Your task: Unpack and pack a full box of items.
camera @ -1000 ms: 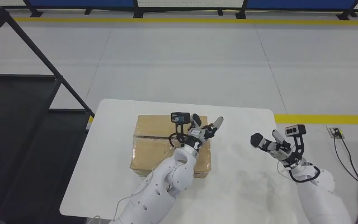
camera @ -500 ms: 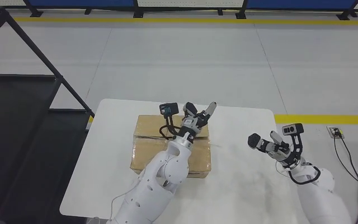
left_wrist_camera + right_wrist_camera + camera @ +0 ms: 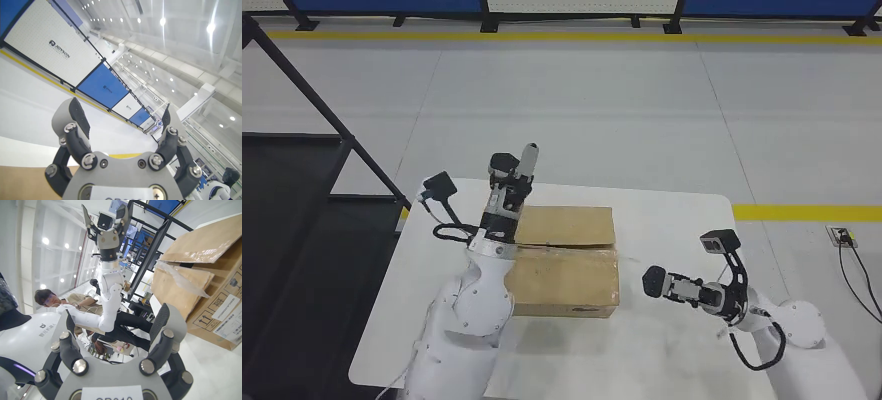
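Note:
A brown cardboard box point(image 3: 562, 255) lies on the white table point(image 3: 672, 340), its top flaps down and a taped seam running across them. In the right wrist view the box point(image 3: 208, 294) has loose torn tape at the seam and one flap slightly lifted. My left gripper point(image 3: 517, 160) is raised above the box's back left corner, pointing up and away, open and empty point(image 3: 120, 106). A corner of the box point(image 3: 28, 181) lies below it. My right gripper point(image 3: 653, 281) hovers low just right of the box, open and empty point(image 3: 115, 313). The left gripper point(image 3: 105, 217) also appears there, farther off.
A black metal frame point(image 3: 302, 90) stands off the table's left side. Bare table surface lies right of and in front of the box. The table's back edge runs close behind the box.
My left arm swung from above the box's right part to its back left corner and rose. My right gripper moved left, closer to the box's right side.

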